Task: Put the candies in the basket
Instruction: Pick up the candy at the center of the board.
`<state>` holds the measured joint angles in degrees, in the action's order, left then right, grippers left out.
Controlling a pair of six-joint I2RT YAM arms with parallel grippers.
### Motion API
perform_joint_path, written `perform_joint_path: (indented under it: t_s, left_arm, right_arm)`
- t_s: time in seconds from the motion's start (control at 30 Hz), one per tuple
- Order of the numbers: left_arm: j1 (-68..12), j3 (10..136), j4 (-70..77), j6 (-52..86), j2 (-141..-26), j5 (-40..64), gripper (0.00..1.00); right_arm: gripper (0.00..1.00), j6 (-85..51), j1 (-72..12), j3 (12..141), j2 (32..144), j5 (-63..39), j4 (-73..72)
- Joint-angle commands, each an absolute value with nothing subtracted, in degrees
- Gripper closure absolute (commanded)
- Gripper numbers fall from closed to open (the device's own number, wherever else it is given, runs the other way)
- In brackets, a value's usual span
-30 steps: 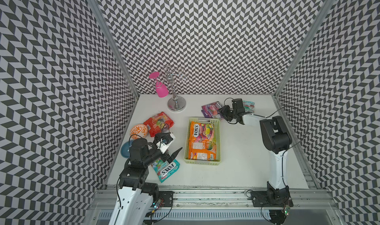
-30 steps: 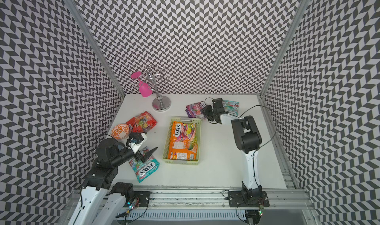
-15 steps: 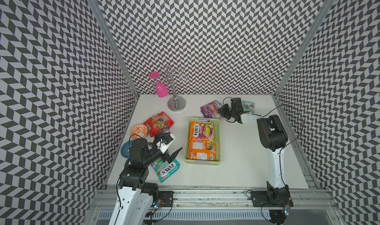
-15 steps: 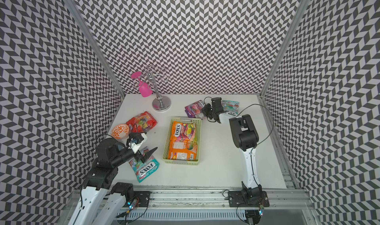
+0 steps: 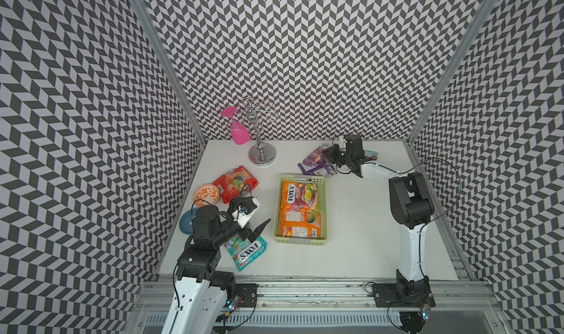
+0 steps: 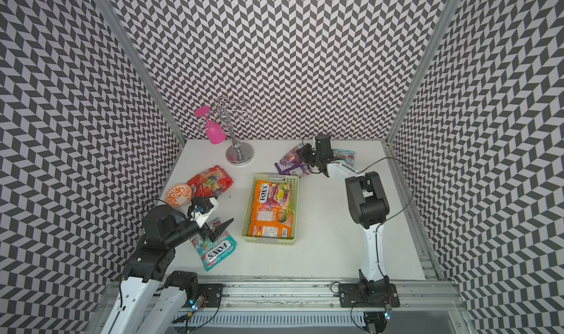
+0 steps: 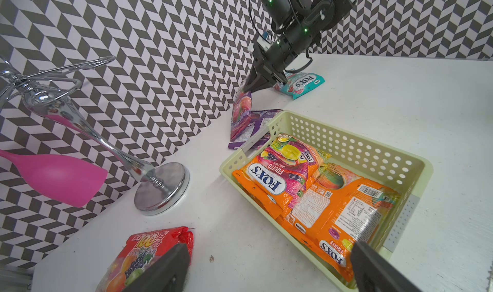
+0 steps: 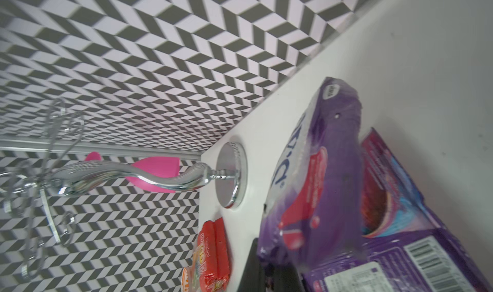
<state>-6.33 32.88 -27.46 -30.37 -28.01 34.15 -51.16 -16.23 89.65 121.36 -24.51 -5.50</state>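
While your right gripper (image 7: pixel 248 86) pinches the purple bag (image 7: pixel 241 114) by its top edge, lift high so its tail clears the basket (image 7: pixel 346 146) rim just beside the hand.

Blue dish (image 5: pixel 184 225) at the worktop's left edge sits mostly hidden behind the left arm (image 5: pixel 210 225); far-edge teal bag (image 6: pixel 346 156) half covered.

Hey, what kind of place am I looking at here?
Most likely a robot lab test cell, not a home: two robot arms mounted on a metal rail, a white table boxed in by zigzag-patterned walls, candy bags and a basket as props.
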Motion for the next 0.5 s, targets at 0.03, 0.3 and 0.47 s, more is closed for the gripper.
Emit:
perform_joint_path:
  t_s: [0.03, 0.3, 0.47]
  left_arm:
    - [-5.8, 33.0, -26.6, -30.2, -27.5, 34.3, 0.01]
    - [-5.7, 33.0, -26.6, -30.2, -27.5, 34.2, 0.01]
    - [-6.1, 32.8, -26.4, -30.2, -27.5, 34.5, 0.01]
  right_arm:
    - [1.0, -43.9, -16.7, 92.4, 114.3, -27.6, -6.1]
    - [1.0, -36.8, -18.1, 93.1, 106.6, -32.1, -0.3]
    - [1.0, -27.1, -21.5, 91.3, 100.3, -32.0, 6.7]
